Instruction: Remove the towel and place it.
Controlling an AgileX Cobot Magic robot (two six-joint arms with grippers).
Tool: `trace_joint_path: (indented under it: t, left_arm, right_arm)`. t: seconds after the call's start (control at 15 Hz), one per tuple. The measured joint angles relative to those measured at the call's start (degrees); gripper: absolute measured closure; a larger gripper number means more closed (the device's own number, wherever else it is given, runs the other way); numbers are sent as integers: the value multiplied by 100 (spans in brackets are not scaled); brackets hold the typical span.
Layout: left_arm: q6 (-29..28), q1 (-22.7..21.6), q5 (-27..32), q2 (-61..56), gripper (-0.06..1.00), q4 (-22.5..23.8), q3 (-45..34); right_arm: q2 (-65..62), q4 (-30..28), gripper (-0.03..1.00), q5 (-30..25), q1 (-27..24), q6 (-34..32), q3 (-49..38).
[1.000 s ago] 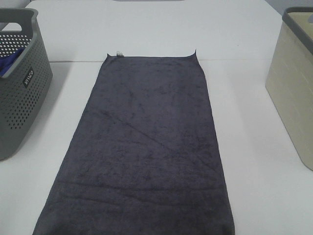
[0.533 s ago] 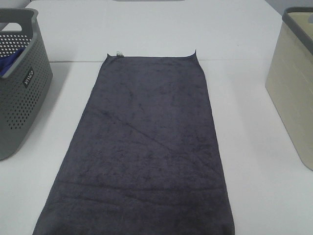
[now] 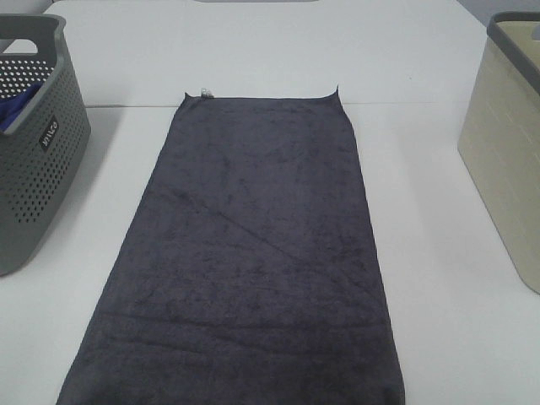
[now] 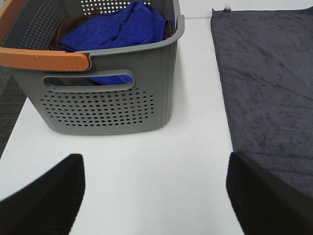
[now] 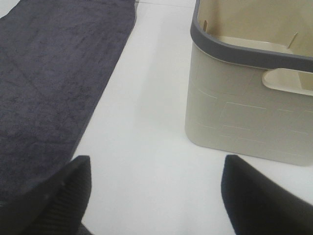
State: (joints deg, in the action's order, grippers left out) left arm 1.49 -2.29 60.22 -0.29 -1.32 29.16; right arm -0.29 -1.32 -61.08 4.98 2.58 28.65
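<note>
Towel (image 3: 253,253) lies flat and spread lengthwise down the middle of the table (image 3: 253,51), its near end running off the bottom of the high view at the table's near edge. Far end stops short of the far edge; small white tag (image 3: 205,93) at its far left corner. A few shallow creases across it, nothing on top of it.

Grey basket (image 3: 38,160), perforated, stands at the table's left edge, apart from the towel with bare table between. Left wrist view shows a blue cloth (image 4: 117,27) bunched inside it and an orange handle (image 4: 44,58) on its rim. Beige basket (image 3: 506,152) with a grey rim stands at the right edge, also apart from the towel; what shows of its inside is bare.

Left gripper (image 4: 154,196) hangs over bare table between grey basket and towel, fingers spread wide, nothing between them. Right gripper (image 5: 156,196) hangs over bare table between towel and beige basket, fingers also wide apart, holding nothing. Neither touches the towel.
</note>
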Motion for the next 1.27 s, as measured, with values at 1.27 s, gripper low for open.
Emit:
trace_joint_path:
  t: [1.27]
  left_arm:
    - [0, -286, 0, 0, 20, -275, 0]
  right_arm:
    - [0, 0, 24, 17, 0, -6, 0]
